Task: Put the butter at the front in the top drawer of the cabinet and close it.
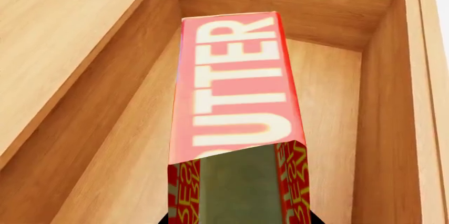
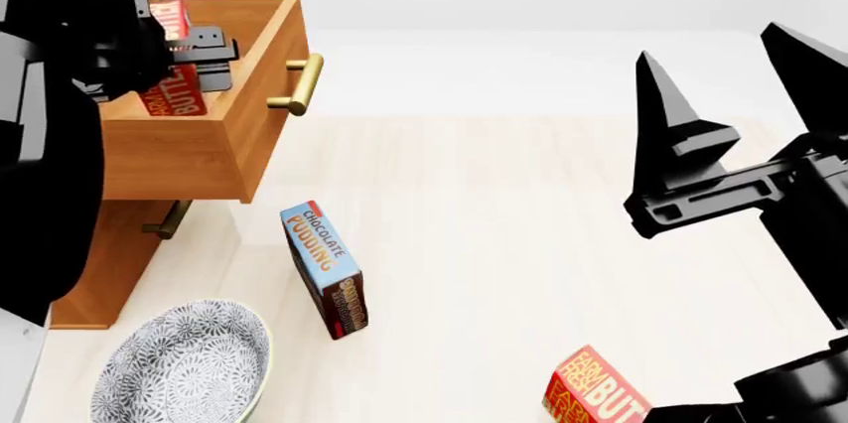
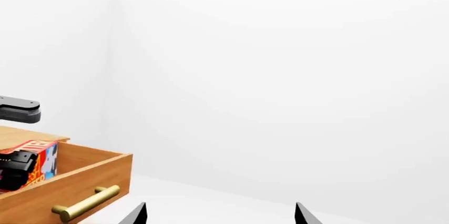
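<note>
Nearest in the head view, a second butter box (image 2: 594,389) lies on the pale surface (image 2: 530,205) at the front edge, beside the right arm. A patterned grey bowl (image 2: 186,361) sits at the front left. Just behind these, the blue-and-brown chocolate pudding box (image 2: 325,269) stands on its narrow side, leaning slightly, well apart from both.

The right tool (image 2: 749,95) hovers above the surface at the right with its 2 black fingers spread wide and nothing between them; the right wrist view shows only their tips at the bottom edge.

Further back on the left stands the cabinet (image 2: 113,274), with a lower drawer's brass handle (image 2: 169,219) visible. Its top drawer (image 2: 252,95) is pulled out, the brass bar handle (image 2: 300,83) facing the surface.

The left tool (image 2: 179,56) reaches into the open drawer, clamped on the butter (image 1: 238,82). In the left wrist view the red box points lengthwise into the drawer's wooden interior, its pale "BUTTER" lettering facing the camera. Whether the box touches the drawer floor I cannot tell.
</note>
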Motion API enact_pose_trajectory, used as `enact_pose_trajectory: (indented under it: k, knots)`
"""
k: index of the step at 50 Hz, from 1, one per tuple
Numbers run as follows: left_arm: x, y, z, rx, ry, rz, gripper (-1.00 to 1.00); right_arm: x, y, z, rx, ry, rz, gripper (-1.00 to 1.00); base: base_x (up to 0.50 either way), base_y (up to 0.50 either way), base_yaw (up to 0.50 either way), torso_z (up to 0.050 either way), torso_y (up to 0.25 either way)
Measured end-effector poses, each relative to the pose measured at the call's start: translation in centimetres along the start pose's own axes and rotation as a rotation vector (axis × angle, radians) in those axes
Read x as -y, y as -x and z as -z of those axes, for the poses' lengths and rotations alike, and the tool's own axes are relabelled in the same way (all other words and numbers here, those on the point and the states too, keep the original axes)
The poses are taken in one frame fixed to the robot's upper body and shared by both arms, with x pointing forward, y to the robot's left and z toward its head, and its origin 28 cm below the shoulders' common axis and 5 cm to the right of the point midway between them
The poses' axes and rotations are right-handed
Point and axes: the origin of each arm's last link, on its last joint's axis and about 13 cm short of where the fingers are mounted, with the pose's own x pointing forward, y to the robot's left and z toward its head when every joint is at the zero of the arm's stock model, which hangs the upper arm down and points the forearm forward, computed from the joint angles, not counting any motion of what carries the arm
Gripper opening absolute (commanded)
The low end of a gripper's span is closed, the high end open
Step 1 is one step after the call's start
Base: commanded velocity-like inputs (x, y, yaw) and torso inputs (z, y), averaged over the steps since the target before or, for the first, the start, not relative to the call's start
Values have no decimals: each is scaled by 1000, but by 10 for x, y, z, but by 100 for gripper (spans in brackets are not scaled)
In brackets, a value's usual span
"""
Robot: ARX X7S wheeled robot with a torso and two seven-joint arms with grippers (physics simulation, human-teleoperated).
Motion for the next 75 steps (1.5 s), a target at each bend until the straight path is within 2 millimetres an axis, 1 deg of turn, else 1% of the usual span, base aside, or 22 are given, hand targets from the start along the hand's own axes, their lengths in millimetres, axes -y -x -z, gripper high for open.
enact_pose_trajectory:
  k: [2,3,28,37,44,53,62,68,75]
  knots:
    - [0,0,0,1,-1,2,-100,0,0,0,0,-1,0,100,0,0,0,0,5]
    - [0,0,0,1,-1,4,100,0,0,0,0,-1,0,100,0,0,0,0,0]
    - [2,12,-12,47,-15,47,100,1,2,1,3,-5,-4,100,0,0,0,0,0]
    - [2,18,-20,103,-36,61,100,1,2,1,4,-6,-8,100,0,0,0,0,0]
    - [7,25,-28,170,-81,102,100,1,2,2,4,-8,-12,100,0,0,0,0,0]
    - [20,31,-37,271,-159,196,100,1,0,3,4,-12,-18,100,0,0,0,0,0]
    - [42,39,-38,322,-234,330,100,0,-2,6,1,-17,-23,100,0,0,0,0,0]
    - [58,48,-28,323,-274,434,100,-1,-2,7,0,-21,-24,100,0,0,0,0,0]
    - [74,60,-7,286,-298,549,100,-1,-2,9,-1,-25,-24,100,0,0,0,0,0]
